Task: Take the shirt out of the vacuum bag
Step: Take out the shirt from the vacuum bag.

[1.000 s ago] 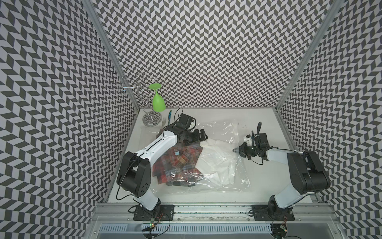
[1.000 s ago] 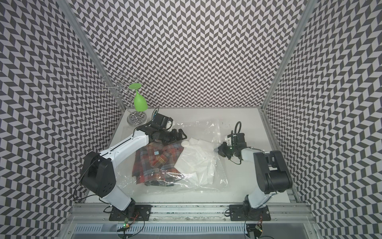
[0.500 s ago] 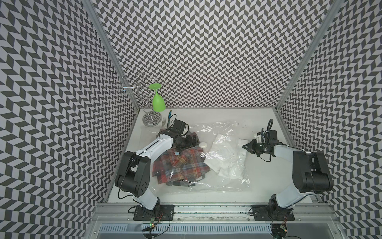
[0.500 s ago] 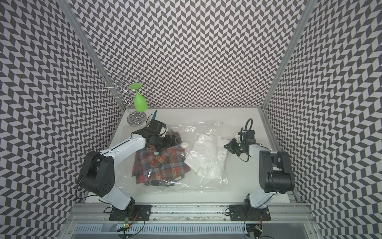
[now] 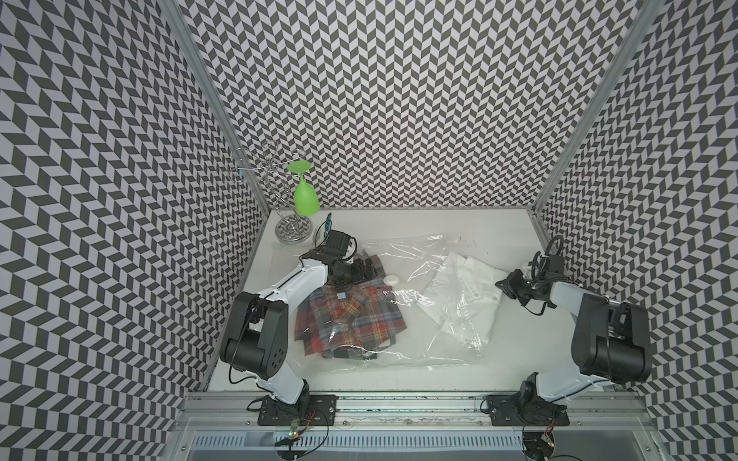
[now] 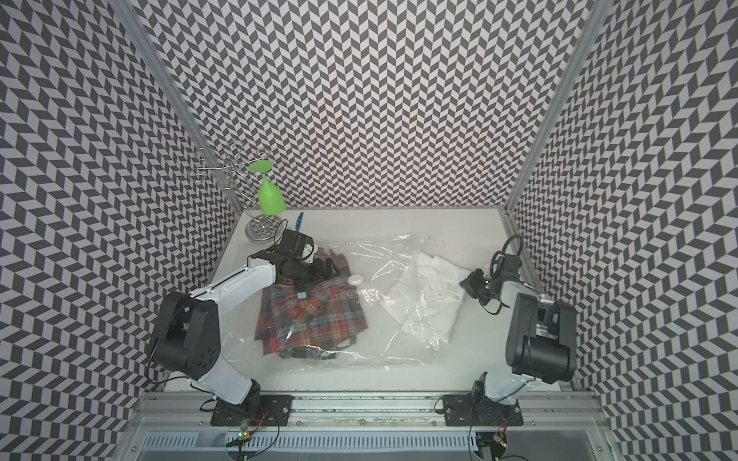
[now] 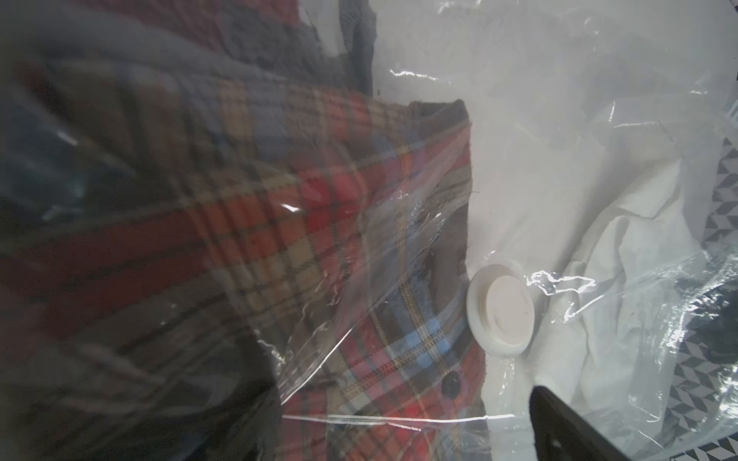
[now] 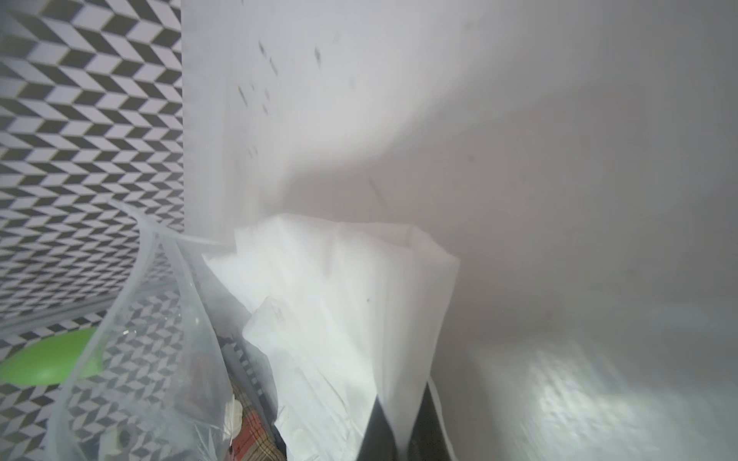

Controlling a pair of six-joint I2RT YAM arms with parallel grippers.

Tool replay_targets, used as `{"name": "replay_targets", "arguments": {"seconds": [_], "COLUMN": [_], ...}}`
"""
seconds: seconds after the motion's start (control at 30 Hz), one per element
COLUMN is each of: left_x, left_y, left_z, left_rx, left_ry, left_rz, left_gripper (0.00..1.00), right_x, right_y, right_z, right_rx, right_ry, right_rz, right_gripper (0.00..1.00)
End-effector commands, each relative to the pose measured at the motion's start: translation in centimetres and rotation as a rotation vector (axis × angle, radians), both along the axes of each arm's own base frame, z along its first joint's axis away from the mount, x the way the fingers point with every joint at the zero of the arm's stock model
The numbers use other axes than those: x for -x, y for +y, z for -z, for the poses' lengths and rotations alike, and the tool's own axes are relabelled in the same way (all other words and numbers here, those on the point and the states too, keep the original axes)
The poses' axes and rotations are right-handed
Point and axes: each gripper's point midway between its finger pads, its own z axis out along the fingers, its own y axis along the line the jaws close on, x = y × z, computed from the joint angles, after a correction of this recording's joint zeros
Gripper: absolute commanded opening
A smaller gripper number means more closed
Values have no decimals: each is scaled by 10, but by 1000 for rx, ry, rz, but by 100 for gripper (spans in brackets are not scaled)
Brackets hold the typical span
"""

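vacuum bag (image 5: 415, 347): flat and crinkled on the white table (image 5: 439, 223), clear film spreading out on every side of its own white valve cap (image 5: 390, 279), and the cap sits up on the top face.
plaid shirt (image 5: 351, 319): nearer than the valve cap, toward the left arm's side. It's inside the bag with glare streaked right across it, and its far corner lies just beside the cap.
white shirt (image 5: 463, 295): off the cap's other side, toward the right arm and apart from the cap. It's rumpled, with film over most of it and the outer edge poking past the bag's mouth.
right gripper (image 5: 502, 284): out beyond the white shirt from the cap, clenched hard on that outer edge. The wrist view shows white cloth pinched between the dark jaws (image 8: 401, 433).
left gripper (image 5: 366, 268): right beside the cap on the left arm's side, low over the plaid shirt's far edge, released, jaws spread wide. Can't tell whether it touches the film.
wire rack (image 5: 293, 231): far behind the cap, in the back corner.
green glass (image 5: 306, 197): hanging upside down on that rack.
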Motion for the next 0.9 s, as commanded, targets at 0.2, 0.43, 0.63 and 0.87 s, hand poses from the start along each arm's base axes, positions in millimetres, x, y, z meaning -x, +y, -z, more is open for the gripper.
{"name": "replay_targets", "arguments": {"seconds": [0.2,0.43,0.63,0.87], "left_x": [10,7,2,0], "left_y": [31,35,38,40], "left_z": [26,25,22,21], "left_rx": [-93,-93,-99,-99], "left_ry": [80,77,63,54], "left_rz": [-27,-24,-22,-13], "left_gripper": [99,99,99,99], "right_x": [1,11,25,34], "right_y": [-86,-124,-131,-136], "right_z": [-21,-20,-22,-55], "right_rx": [49,1,-6,67], "right_ry": [-48,-44,-30,-57], "right_rz": [297,459,512,493], "right_gripper": [0,0,25,62]}}
